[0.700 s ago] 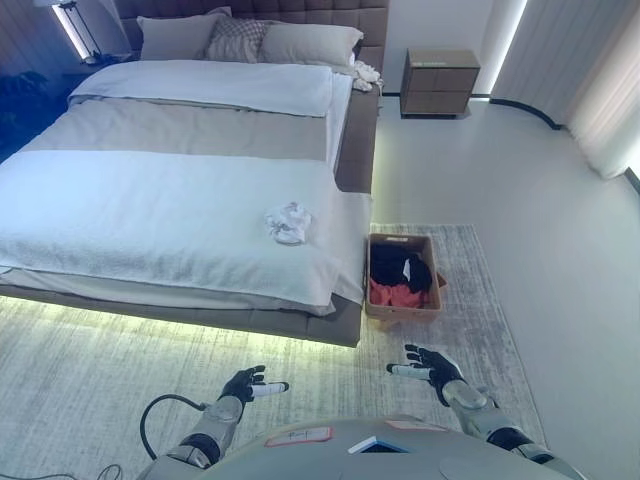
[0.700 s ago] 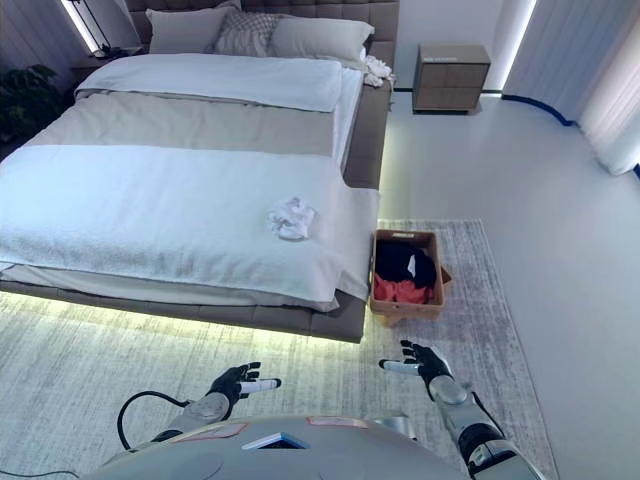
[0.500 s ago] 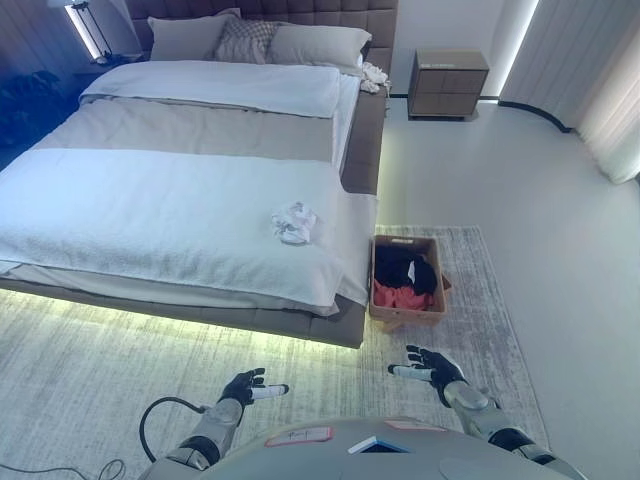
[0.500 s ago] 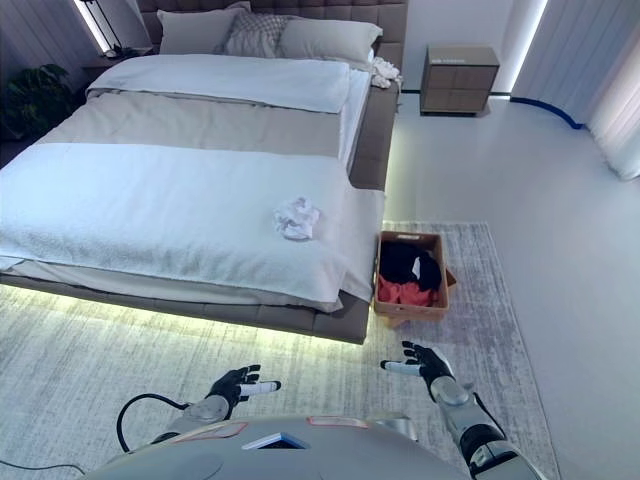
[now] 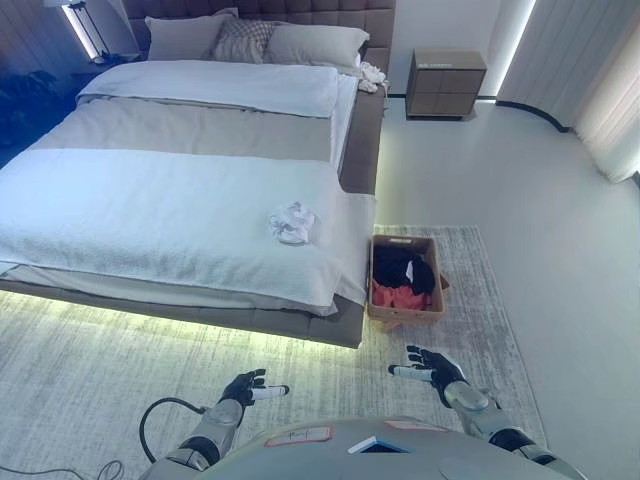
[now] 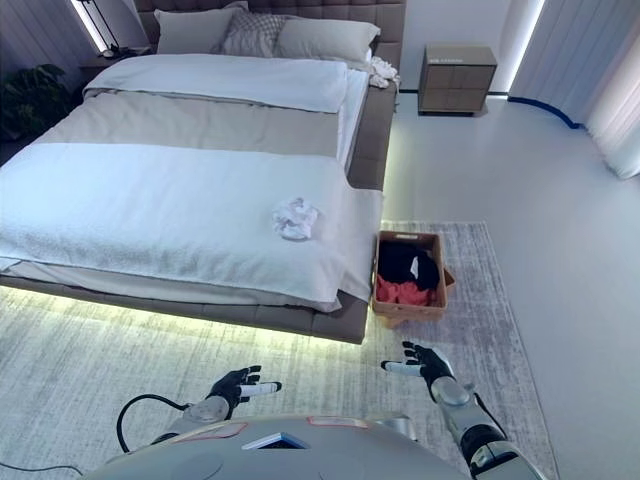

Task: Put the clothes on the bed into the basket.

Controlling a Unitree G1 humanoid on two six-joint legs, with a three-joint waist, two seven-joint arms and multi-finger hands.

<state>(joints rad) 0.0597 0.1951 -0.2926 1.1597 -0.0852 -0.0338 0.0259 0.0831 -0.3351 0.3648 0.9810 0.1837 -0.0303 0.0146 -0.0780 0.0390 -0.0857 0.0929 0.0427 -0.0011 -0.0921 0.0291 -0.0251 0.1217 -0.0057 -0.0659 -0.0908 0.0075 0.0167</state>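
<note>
My left hand (image 5: 247,386) sits at the lower left of the frame and my right hand (image 5: 430,366) at the lower right, both held out low over the rug (image 5: 80,350), fingers loosely spread and holding nothing. I read that as a carry-ready posture while I am standing well back from the bed (image 5: 150,200).

The piece I want is the crumpled white garment (image 5: 291,222), lying near the middle of the frame on the white blanket, close to the bed's right edge. A second white bundle (image 5: 369,75) rests in the upper middle, by the pillows (image 5: 250,40) at the bed's far right corner; I cannot tell exactly what it is.

The basket (image 5: 404,311) stands on the rug just beside the bed's near right corner, right of centre, already holding dark and orange-red clothing. That spot makes sense: it is a short swing from the mattress edge. A nightstand (image 5: 445,82) sits upper right. My judgement is that I must close in first.
</note>
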